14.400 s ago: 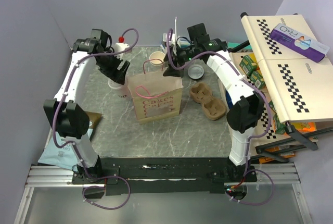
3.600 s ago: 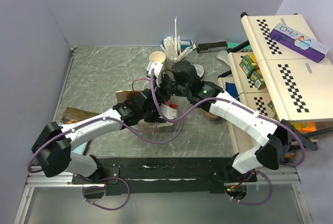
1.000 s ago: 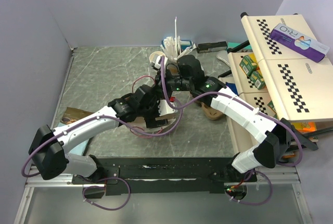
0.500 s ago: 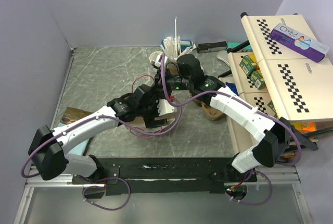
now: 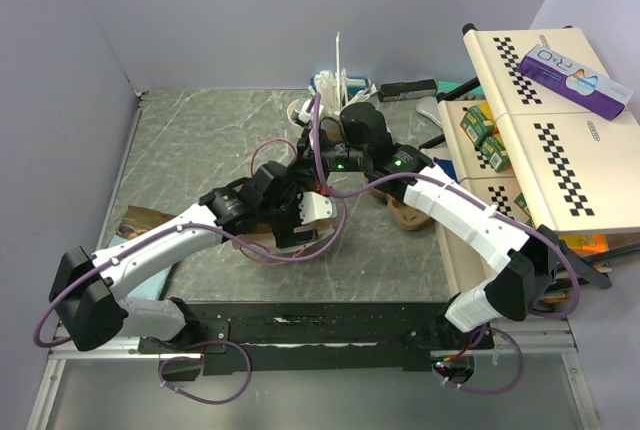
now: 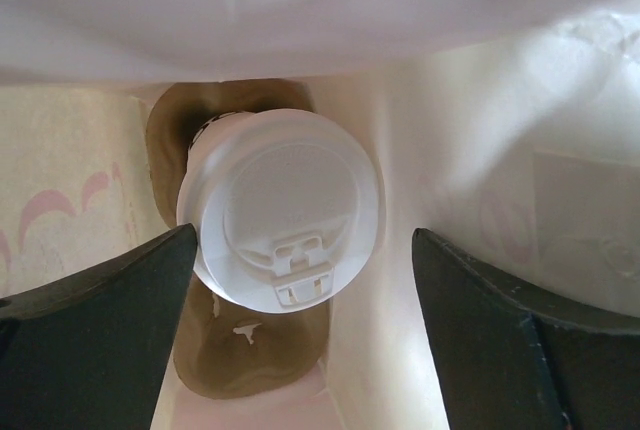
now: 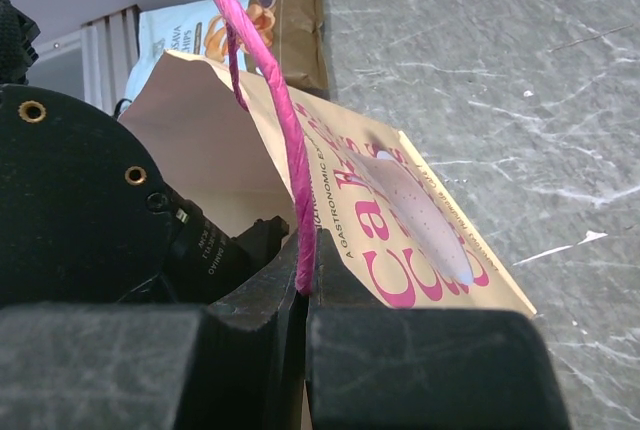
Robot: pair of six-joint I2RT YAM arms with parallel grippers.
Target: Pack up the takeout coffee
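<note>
The left wrist view looks down into the paper bag (image 6: 470, 150). The takeout coffee (image 6: 280, 205), a cup capped with a round white lid, stands upright at the bottom on a brown cardboard piece (image 6: 250, 350). My left gripper (image 6: 305, 240) is open, with one black finger on each side of the cup; the left fingertip is close to the lid's rim. My right gripper (image 7: 308, 285) is shut on the bag's pink handle (image 7: 270, 100) and holds the bag's mouth up. From above, both grippers meet over the bag (image 5: 318, 208), and the coffee is hidden there.
A brown cardboard cup tray (image 5: 405, 212) lies just right of the bag. Behind it stand a paper cup (image 5: 302, 110) and a holder of straws and stirrers (image 5: 338, 85). A snack packet (image 5: 140, 220) lies at the left. A checkered shelf unit (image 5: 540, 100) lines the right edge.
The left arm has moved down and right, into the bag. The right gripper has closed on the handle.
</note>
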